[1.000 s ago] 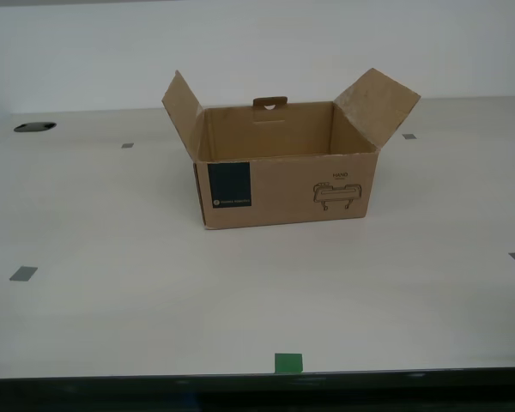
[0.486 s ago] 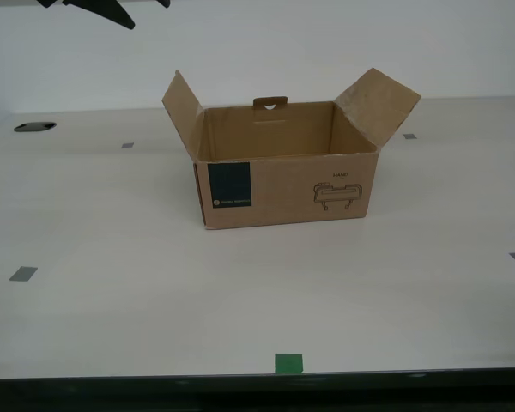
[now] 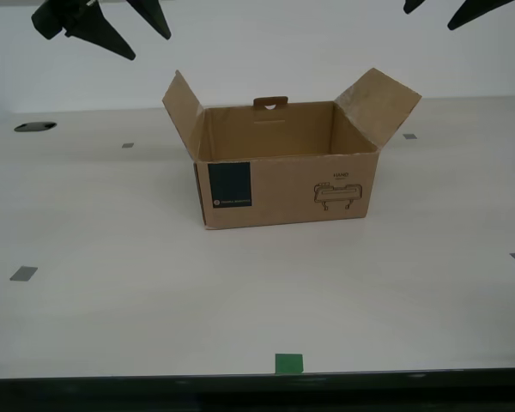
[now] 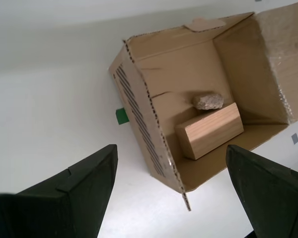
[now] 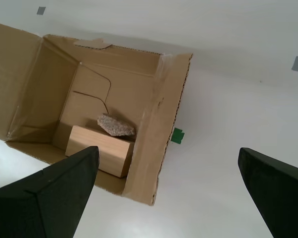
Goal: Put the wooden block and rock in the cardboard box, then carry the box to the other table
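In the upper left of the exterior view a dark gripper (image 3: 150,45) hangs high, fingers spread. Below it, in the middle of the frame, the cardboard box (image 3: 283,184) stands open on the pale counter (image 3: 112,300), well apart from that gripper. A small green tape square (image 3: 288,362) lies near the lower edge. In the upper right another gripper (image 3: 427,17) hangs, also spread. I cannot tell which arm is which.

The first gripper (image 5: 167,151) is wide open above the box (image 5: 154,114). Inside lie the wooden block (image 5: 102,151) and the rock (image 5: 116,126), touching it. The second gripper (image 4: 171,147) is spread too, holding nothing, with the block (image 4: 211,130) and rock (image 4: 208,101) lower, inside the box (image 4: 144,119).
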Motion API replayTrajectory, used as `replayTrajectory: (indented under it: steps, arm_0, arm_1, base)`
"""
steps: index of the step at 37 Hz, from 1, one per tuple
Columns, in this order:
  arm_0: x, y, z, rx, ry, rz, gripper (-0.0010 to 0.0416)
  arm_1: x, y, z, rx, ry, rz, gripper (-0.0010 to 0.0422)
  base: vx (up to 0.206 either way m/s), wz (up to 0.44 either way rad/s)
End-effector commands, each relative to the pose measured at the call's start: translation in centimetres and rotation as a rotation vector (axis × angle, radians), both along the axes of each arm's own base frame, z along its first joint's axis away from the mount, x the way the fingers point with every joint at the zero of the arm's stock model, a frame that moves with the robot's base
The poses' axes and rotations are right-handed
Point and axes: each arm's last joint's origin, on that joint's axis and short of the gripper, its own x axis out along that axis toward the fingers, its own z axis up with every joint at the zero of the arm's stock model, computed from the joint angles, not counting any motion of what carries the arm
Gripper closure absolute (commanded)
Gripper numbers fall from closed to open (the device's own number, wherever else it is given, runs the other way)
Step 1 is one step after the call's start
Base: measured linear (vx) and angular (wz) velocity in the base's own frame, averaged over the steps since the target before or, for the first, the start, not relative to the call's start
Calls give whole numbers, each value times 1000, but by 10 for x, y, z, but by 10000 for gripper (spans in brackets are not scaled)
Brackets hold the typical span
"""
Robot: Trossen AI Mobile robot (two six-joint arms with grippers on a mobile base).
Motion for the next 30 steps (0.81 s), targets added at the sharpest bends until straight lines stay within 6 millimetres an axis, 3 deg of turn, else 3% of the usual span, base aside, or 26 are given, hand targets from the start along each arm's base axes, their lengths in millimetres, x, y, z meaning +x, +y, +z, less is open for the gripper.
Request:
replayTrajectory:
  steps: [1,12,30]
  arm_0:
    - [8,1,-10,1,27,2,16]
    - [31,5,-54,34,165,25,16]
    - [55,14,-95,120,249,70,19]
  arm_1:
    - [-1,-1,-6,-30,21,-4,117]
    - [-1,-2,-12,-70,31,0,117]
    - [2,-3,-12,-80,17,15,117]
  base:
    - [0,0]
    - [0,0]
    - [0,0]
